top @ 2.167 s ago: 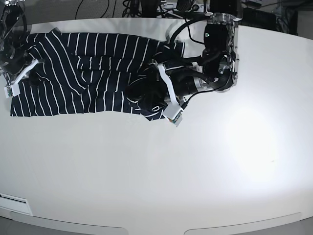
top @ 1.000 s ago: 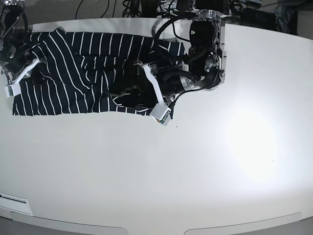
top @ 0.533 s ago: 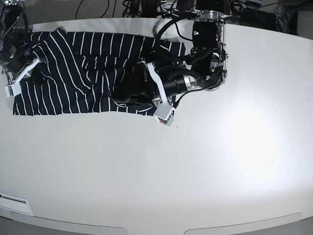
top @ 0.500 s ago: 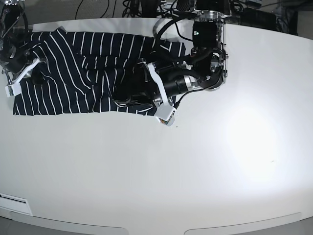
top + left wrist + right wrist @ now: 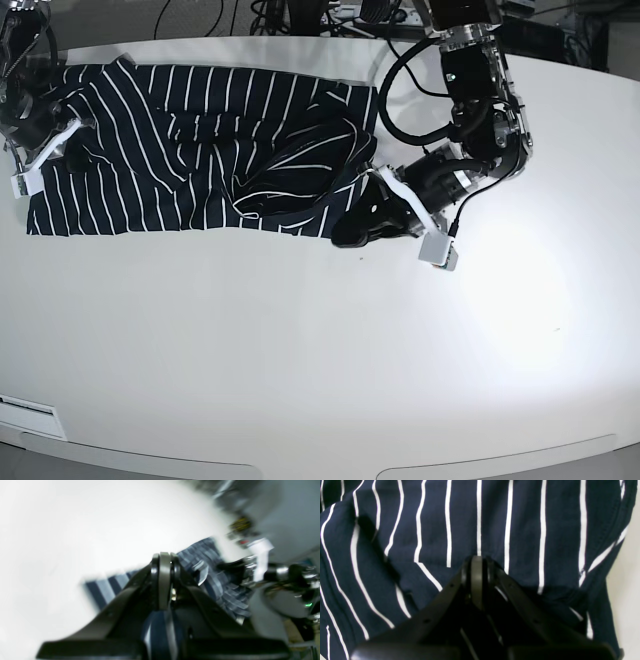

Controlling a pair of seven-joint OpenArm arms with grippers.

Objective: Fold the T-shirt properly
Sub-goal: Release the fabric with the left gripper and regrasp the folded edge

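Observation:
The T-shirt (image 5: 180, 130), dark navy with thin white stripes, lies spread and rumpled across the table's far left. My left gripper (image 5: 348, 232) sits at the shirt's lower right edge. In the blurred left wrist view its fingers (image 5: 161, 562) are pressed together with striped T-shirt (image 5: 215, 580) behind. My right gripper (image 5: 80, 155) rests on the shirt's left end. In the right wrist view it (image 5: 476, 560) is shut, with striped T-shirt (image 5: 520, 530) bunched under and between its fingers.
The white table (image 5: 300, 350) stretches bare in front and to the right of the shirt. Cables and dark equipment (image 5: 330, 15) crowd the back edge. A white label (image 5: 30, 410) lies at the front left rim.
My left arm has drawn back to the right, from over the shirt's right half to its lower right edge, with the jaws closed. A raised fold now crosses the shirt's right half. The right arm has stayed put.

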